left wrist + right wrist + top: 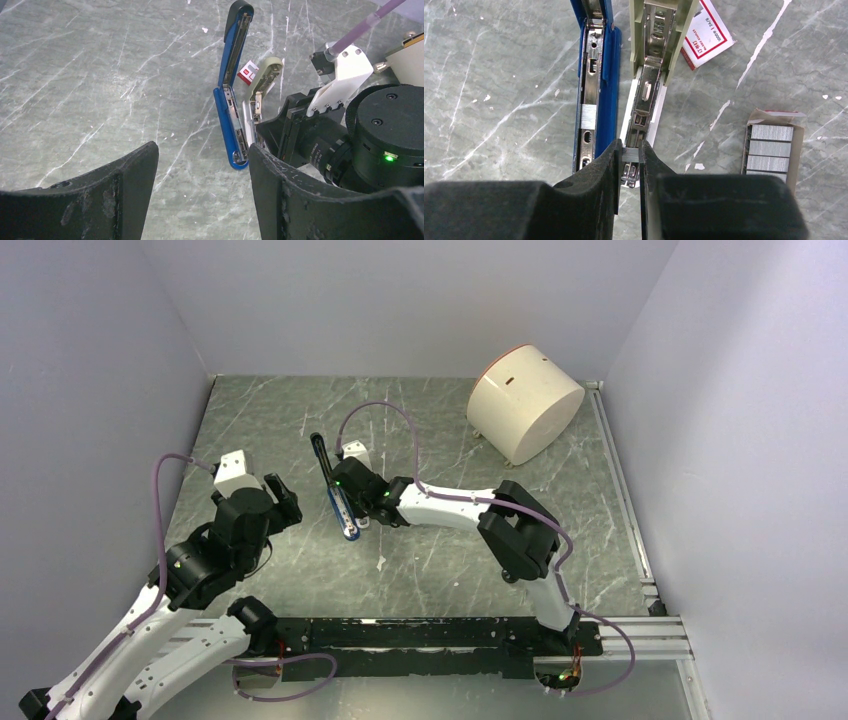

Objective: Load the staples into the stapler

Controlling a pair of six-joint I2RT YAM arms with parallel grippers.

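Black right gripper (630, 151) pinches a ribbed grey staple strip (630, 155) beside the opened blue stapler (596, 90); I see left gripper (202, 156) spread wide.

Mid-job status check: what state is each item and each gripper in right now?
stapler: hinged open, a few staples lying in its channel
beige stapler: hinged open
staples box: open, grey blocks exposed
right gripper: shut on staple strip
left gripper: open, empty
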